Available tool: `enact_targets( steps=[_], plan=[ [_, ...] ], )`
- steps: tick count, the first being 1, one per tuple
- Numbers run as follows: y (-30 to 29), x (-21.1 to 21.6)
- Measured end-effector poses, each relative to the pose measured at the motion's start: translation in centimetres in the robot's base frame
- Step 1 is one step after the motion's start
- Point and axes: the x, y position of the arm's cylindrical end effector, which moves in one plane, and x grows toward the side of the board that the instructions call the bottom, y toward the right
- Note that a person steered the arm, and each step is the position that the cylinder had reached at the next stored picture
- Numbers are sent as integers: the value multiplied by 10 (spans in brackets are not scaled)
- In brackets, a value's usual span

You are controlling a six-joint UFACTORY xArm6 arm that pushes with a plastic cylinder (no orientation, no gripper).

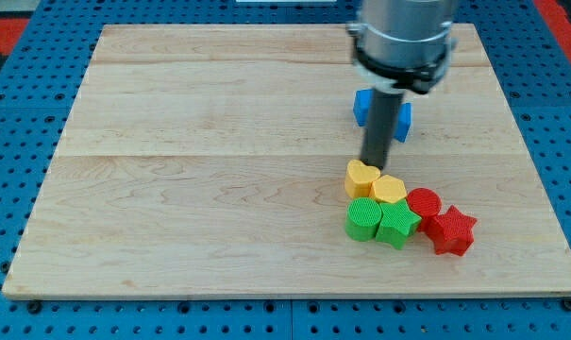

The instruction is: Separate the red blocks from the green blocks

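Jaws are absent on this rig; my tip [373,168] holds nothing and sits just above the yellow heart [361,178]. Little looks done, I judge: green star [396,224] still touches the red cylinder [424,202], red star [451,230] beside it on the worktop [191,189].

My tip [373,168] just above yellow heart [361,178]; green cyl [363,219] below it, red star [451,231] rightmost

My tip [373,166] sits just above the yellow blocks [375,182], which wall off the green blocks [381,222] below. The red blocks [440,221] touch that cluster on the view's right. Behind my rod, blue blocks [382,110]. The board [191,170] lies open leftward.
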Motion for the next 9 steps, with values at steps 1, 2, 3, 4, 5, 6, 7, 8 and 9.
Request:
enact_targets(
  steps=[1,2,3,4,5,6,7,8,9],
  plan=[
    [29,29],
    [28,63],
    [10,61],
    [-2,28],
    [-15,-9],
    [36,2],
    [44,41],
    [33,70],
    [12,63]
  ],
)
